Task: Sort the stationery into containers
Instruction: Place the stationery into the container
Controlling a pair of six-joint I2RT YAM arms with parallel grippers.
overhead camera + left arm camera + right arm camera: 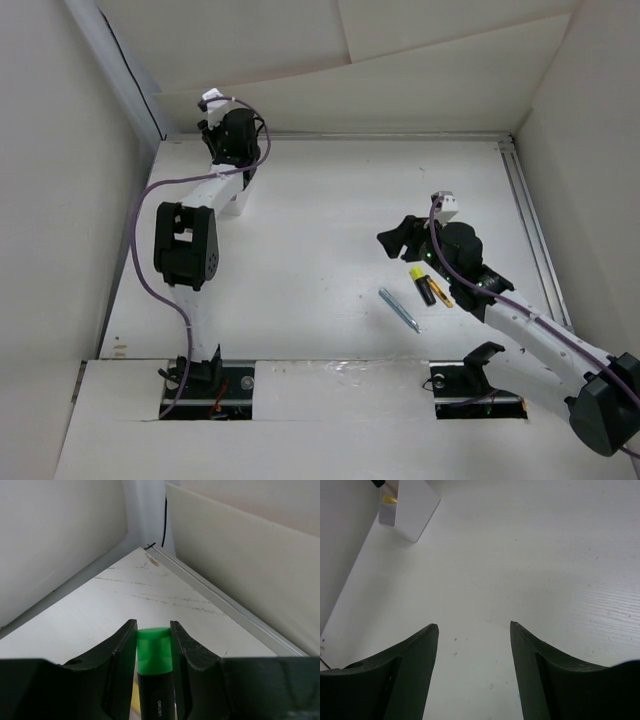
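Note:
My left gripper point(222, 135) is over the table's far left corner, shut on a black marker with a green cap point(154, 650), whose cap pokes out between the fingertips. A sliver of something yellow point(133, 700) shows just beneath it. The white container point(240, 205) stands close under that arm; in the right wrist view the container point(412, 512) holds a yellow item point(387, 501). My right gripper point(395, 238) hangs open over bare table right of centre, nothing between its fingers point(420, 665). Just to the near side of it lie a black-and-yellow marker point(424, 285) and a light blue pen point(400, 310).
White walls close the table on the left, back and right. A metal rail point(530, 230) runs along the right edge, another rail point(225, 605) along the back. A purple cable point(160, 290) loops from the left arm. Both arm bases point(205, 380) sit at the near edge.

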